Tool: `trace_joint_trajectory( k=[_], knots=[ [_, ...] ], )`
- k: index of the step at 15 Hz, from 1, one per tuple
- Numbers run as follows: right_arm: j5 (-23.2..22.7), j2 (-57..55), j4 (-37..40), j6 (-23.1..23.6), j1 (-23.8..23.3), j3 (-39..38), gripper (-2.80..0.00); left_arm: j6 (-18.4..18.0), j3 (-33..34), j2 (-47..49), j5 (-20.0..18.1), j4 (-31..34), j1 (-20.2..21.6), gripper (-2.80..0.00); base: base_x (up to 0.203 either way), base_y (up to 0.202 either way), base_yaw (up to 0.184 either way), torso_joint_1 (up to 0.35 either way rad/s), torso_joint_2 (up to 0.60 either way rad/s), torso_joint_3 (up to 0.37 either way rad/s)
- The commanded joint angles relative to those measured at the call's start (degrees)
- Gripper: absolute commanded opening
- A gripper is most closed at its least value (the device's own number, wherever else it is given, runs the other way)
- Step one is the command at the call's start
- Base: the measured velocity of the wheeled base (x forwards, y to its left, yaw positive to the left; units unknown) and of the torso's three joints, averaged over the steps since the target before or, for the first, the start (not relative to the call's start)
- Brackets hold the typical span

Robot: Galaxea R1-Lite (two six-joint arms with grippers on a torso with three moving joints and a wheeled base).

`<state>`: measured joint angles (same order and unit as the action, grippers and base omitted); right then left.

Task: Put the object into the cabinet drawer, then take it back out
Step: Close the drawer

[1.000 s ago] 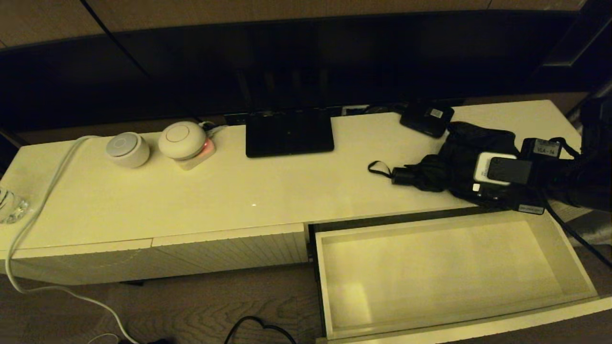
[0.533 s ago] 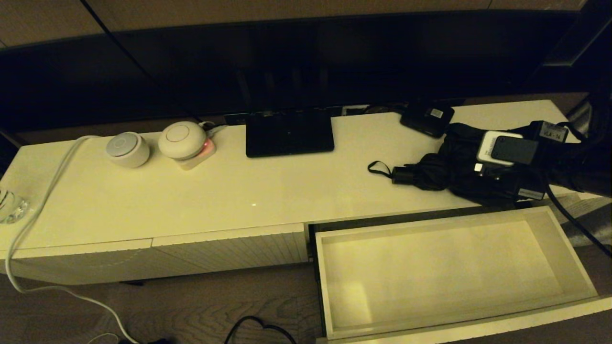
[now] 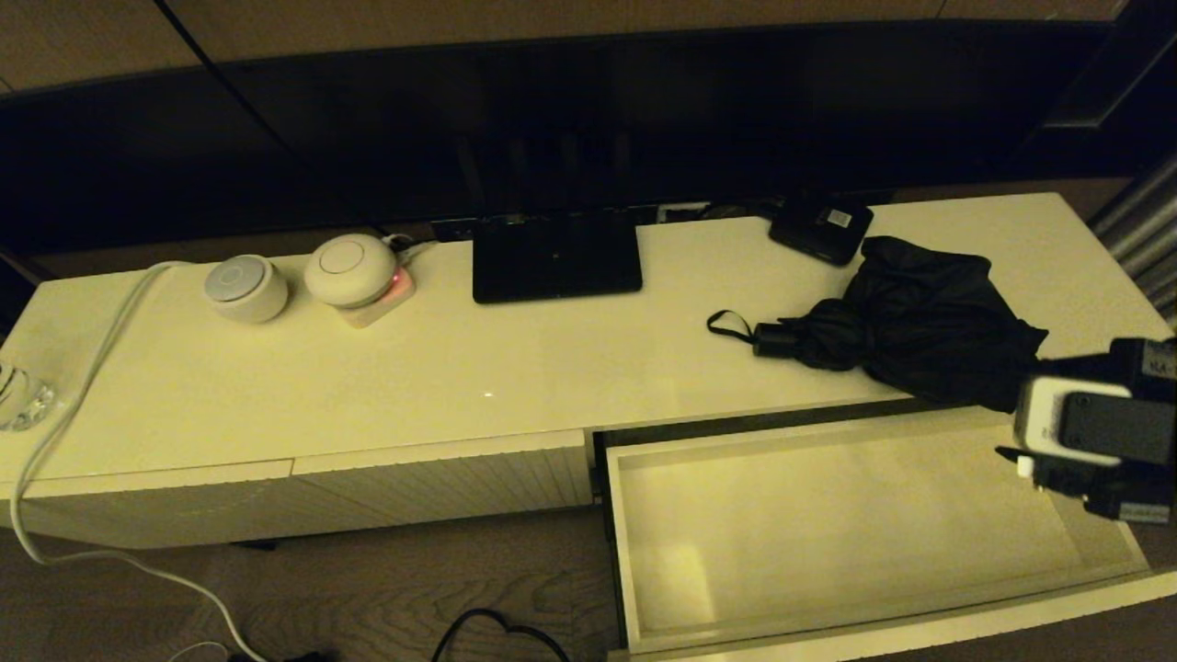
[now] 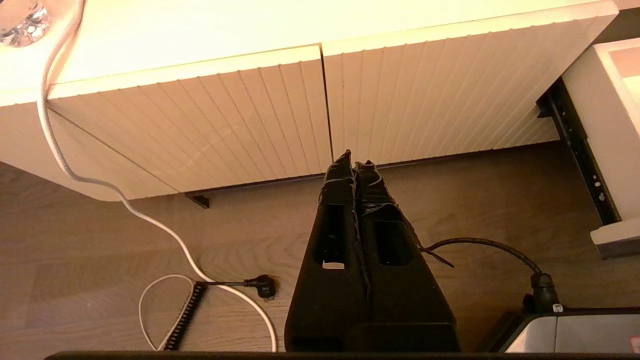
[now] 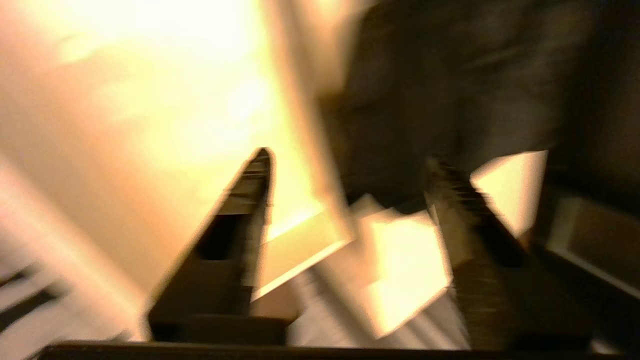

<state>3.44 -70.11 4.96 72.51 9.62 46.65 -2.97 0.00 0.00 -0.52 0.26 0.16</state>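
The black folding umbrella (image 3: 919,331) lies on the cabinet top at the right, its handle and wrist loop (image 3: 726,322) pointing left. Nothing holds it. Just in front of it the cabinet drawer (image 3: 828,533) stands pulled out with nothing inside. My right gripper (image 3: 1016,460) hovers over the drawer's right end, apart from the umbrella. In the right wrist view it (image 5: 348,159) is open with nothing between its fingers, and the umbrella (image 5: 450,75) is a dark blur ahead. My left gripper (image 4: 354,162) hangs shut and parked above the floor, facing the ribbed front panels.
On the cabinet top are a flat black stand base (image 3: 556,253), a small black box with a white label (image 3: 821,227), two round white devices (image 3: 245,287) (image 3: 350,268) and a white cable (image 3: 83,386). A glass object (image 3: 18,395) sits at the far left. Cables lie on the floor (image 4: 220,285).
My right gripper was down on the umbrella; it has pulled back to the right and toward the front, over the drawer's right end. The umbrella stays on the cabinet top.
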Motion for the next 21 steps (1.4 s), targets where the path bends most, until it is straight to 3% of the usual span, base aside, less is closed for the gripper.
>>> trace_joint_trajectory(
  k=[1,8,14,21],
  knots=[
    [-0.13,5.31,1.46,0.23,0.07,-6.62,-2.80,-0.01,0.18,0.00,0.00,0.00,0.02,-2.80,0.000,0.000,0.000,0.000,0.00,0.000],
    [-3.73,5.86,1.38,-2.61,0.11,-21.52,-2.80,-0.01,0.18,0.00,0.00,0.00,0.02,-2.80,0.000,0.000,0.000,0.000,0.00,0.000],
    [-12.46,5.20,1.72,-3.67,0.28,-28.64,-2.80,-0.01,0.18,0.00,0.00,0.00,0.02,-2.80,0.000,0.000,0.000,0.000,0.00,0.000],
    [-12.83,-2.10,0.92,-3.40,1.13,-31.99,-2.80,-0.10,0.18,0.00,0.00,0.00,0.02,-2.80,0.000,0.000,0.000,0.000,0.00,0.000]
  ],
)
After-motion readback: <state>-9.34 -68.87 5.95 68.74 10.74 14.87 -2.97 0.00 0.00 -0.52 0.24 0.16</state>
